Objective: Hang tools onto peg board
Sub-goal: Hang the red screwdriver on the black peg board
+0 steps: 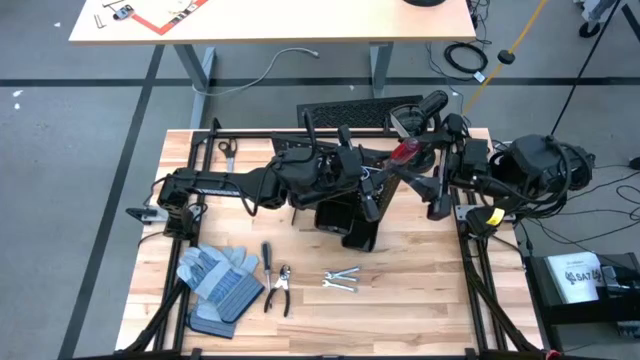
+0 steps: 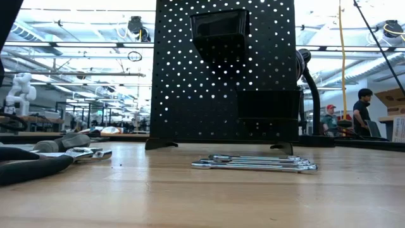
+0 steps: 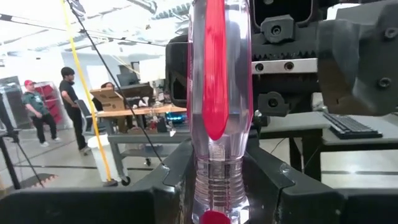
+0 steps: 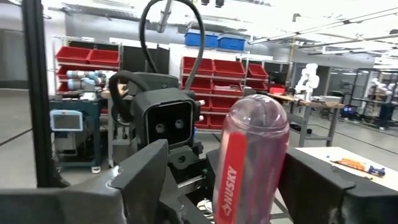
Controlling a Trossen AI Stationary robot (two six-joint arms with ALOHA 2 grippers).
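Workshop bkgd: shelving w/ red bins, benches, several persons standing well off beyond the tabletop [image 1: 420,300], a light wood butcher-block surface.

Progress: early, by my reading. Peg board [image 2: 221,76] stands upright at the far side; no tool seen hanging on it in the low view, though its rings aren't visible there. Left on the tabletop: silver wrenches [image 1: 341,279] in a loose bunch, black-and-silver pliers [image 1: 279,290], grey-handled screwdriver [image 1: 267,256], just beside the work gloves [image 1: 218,276]. One tool in hand, the rest to go.

Item in hand: red-handled screwdriver [image 3: 216,124], held up in the air between both arms near the board's top edge. Handle is clear plastic over a red core, ribbed collar at one end, domed cap at the other, "HUSKY" printed on the red strip. No damage seen.

Left gripper [image 3: 214,186]: fingers clamped on the ribbed end. Right gripper [image 4: 252,186]: fingers spread wide, one either side of the domed end, gaps showing, not gripping. Looks like a handover between arms; direction can't be judged.
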